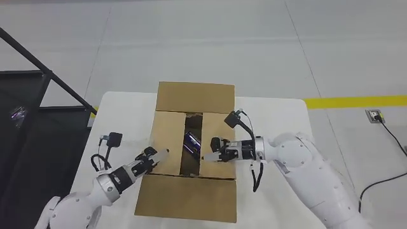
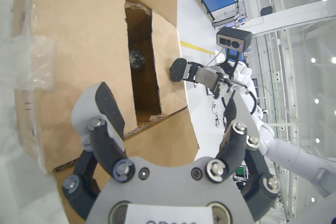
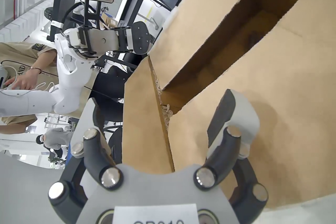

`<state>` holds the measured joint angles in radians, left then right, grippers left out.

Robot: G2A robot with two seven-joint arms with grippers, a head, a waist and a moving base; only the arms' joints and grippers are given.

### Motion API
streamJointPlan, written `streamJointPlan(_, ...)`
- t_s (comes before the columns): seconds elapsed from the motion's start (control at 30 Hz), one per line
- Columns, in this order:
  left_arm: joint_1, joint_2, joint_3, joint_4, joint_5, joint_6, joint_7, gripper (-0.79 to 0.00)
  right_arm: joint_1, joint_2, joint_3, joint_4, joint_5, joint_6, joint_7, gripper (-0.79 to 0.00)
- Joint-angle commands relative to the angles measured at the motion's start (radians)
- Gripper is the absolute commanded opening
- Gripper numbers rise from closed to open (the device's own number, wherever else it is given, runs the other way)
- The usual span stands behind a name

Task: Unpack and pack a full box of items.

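Your left claw (image 2: pixel 168 99) sits closest, its fingers spread apart at the edge of the left inner flap (image 2: pixel 78 46) of the cardboard box (image 1: pixel 196 95). Your right claw (image 3: pixel 161 97) is spread wide too, poised over the right inner flap (image 3: pixel 262 104). The box stands on the white counter (image 1: pixel 127 111), outer flaps folded out and inner flaps lying nearly flat with a gap between them. Through that gap you can see a dark item (image 1: pixel 191 141) inside.
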<state>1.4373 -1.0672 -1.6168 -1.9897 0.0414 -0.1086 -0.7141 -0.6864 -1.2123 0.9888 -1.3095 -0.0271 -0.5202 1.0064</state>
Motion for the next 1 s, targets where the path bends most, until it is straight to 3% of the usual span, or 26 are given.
streamJointPlan(0.0,0.040,0.007,-0.087,-0.043,-0.045,-0.007,-0.034,0.000,-0.006,0.008,0.027,-0.037,-0.006,0.000,-0.005,0.000)
streamJointPlan(0.23,0.157,0.029,-0.379,0.007,-0.221,0.025,-0.256,0.000,-0.003,0.020,0.070,-0.092,-0.044,0.011,-0.014,0.000)
streamJointPlan(0.37,0.191,0.045,-0.455,0.074,-0.224,0.058,-0.418,0.000,-0.003,0.020,0.070,-0.092,-0.044,0.011,-0.014,0.000)
streamJointPlan(0.47,0.198,0.056,-0.441,0.110,-0.237,0.078,-0.562,0.000,-0.010,0.019,0.073,-0.088,-0.039,0.019,-0.034,0.000)
streamJointPlan(0.6,0.158,0.072,-0.386,0.154,-0.221,0.105,-0.692,0.000,-0.005,0.011,0.095,-0.017,0.058,0.023,-0.152,0.000)
streamJointPlan(0.73,0.090,0.078,-0.282,0.210,-0.217,0.135,-0.710,0.000,0.047,-0.002,0.113,0.121,0.129,-0.023,-0.284,0.000)
streamJointPlan(0.97,0.004,0.072,-0.100,0.259,-0.215,0.119,-0.641,0.000,0.148,-0.044,0.062,0.323,0.068,-0.009,-0.553,0.000)
